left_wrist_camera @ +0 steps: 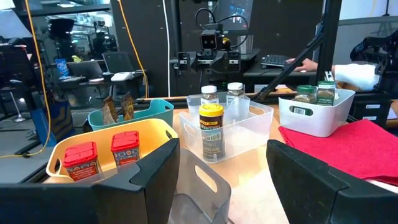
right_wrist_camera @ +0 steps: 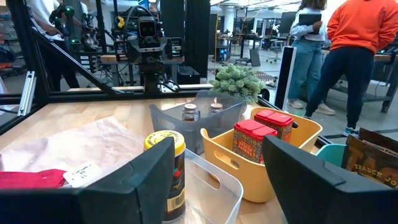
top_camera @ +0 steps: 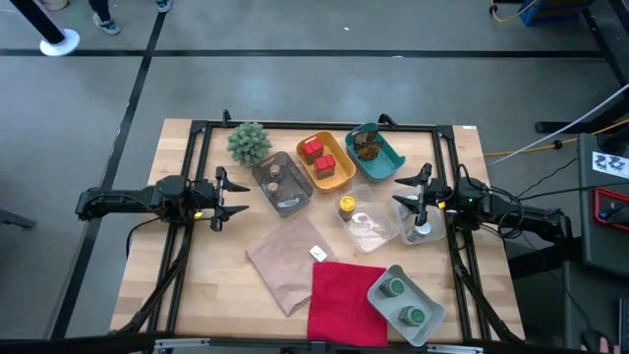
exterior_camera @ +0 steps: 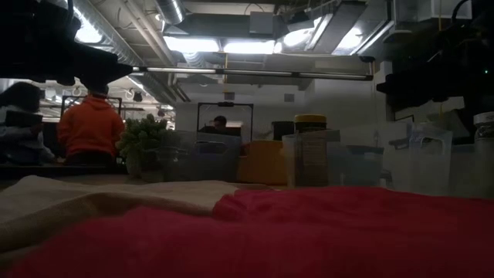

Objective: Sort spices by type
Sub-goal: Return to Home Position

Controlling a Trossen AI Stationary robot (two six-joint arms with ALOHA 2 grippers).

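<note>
red tins (top_camera: 315, 152), yellow tray (top_camera: 339, 163), red cloth (top_camera: 339, 300)

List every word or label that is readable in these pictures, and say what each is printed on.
"TRADER JO", cut off at the picture's edge: on the brown packet in the teal plastic bin.
Too blurred to read: the labels on the red boxy tins, the yellow-capped jar and the green-capped jars, and the white tag on the tan cloth.

High camera: straight down over whole tabletop (top_camera: 226, 295). Low camera: tabletop level, close behind red cloth (exterior_camera: 309, 232), facing room. Wrist cameras face each other across the middle; both catch the yellow-capped jar (left_wrist_camera: 211, 132).
</note>
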